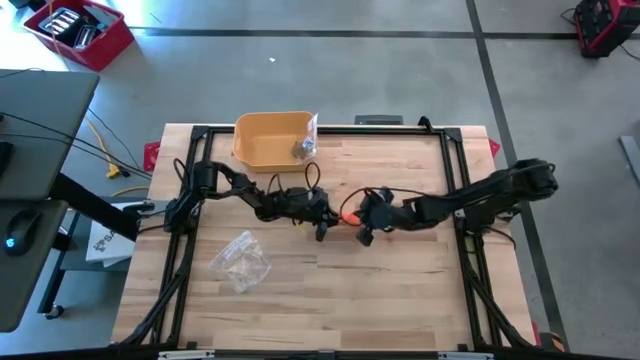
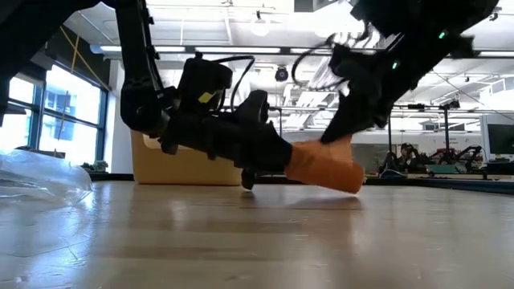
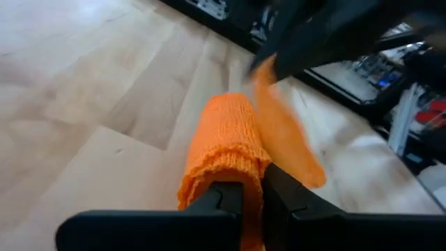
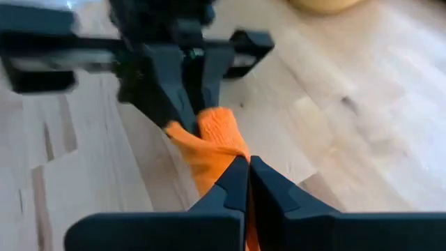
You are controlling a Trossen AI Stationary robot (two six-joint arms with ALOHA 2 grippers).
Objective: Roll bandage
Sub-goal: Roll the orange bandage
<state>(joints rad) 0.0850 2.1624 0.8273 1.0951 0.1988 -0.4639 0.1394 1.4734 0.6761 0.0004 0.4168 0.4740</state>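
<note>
An orange bandage [image 1: 346, 216] sits at the table's middle, partly wound into a roll [image 3: 226, 139], with a loose tail [image 3: 286, 136] running off it. My left gripper [image 3: 252, 199] comes from the table's left and is shut on the roll. My right gripper [image 4: 249, 183] comes from the right, a little higher, and is shut on the tail. The low view shows the roll [image 2: 325, 170] tilted just over the tabletop, with my left gripper [image 2: 269, 156] beside it and my right gripper [image 2: 341, 128] above it. My left gripper pinches the roll's near end [image 3: 240, 174] between its two fingers, lying nearly level from the table's left and along the roll. The roll sticks out past the fingertips, tilted down; I cannot tell whether its low edge [image 2: 349, 186] touches the table. My right gripper pinches the bandage's loose tail [image 4: 219, 167] between its two fingers, slanting down from the table's right. The tail runs a short way from the roll [image 4: 221, 129] up to the fingers.
A yellow bin [image 1: 272, 137] stands at the far edge, with a small wrapped thing at its right rim. A crumpled clear wrapper [image 1: 241, 262] lies at the near left. Cables trail over both arms. The near half of the table is bare wood.
</note>
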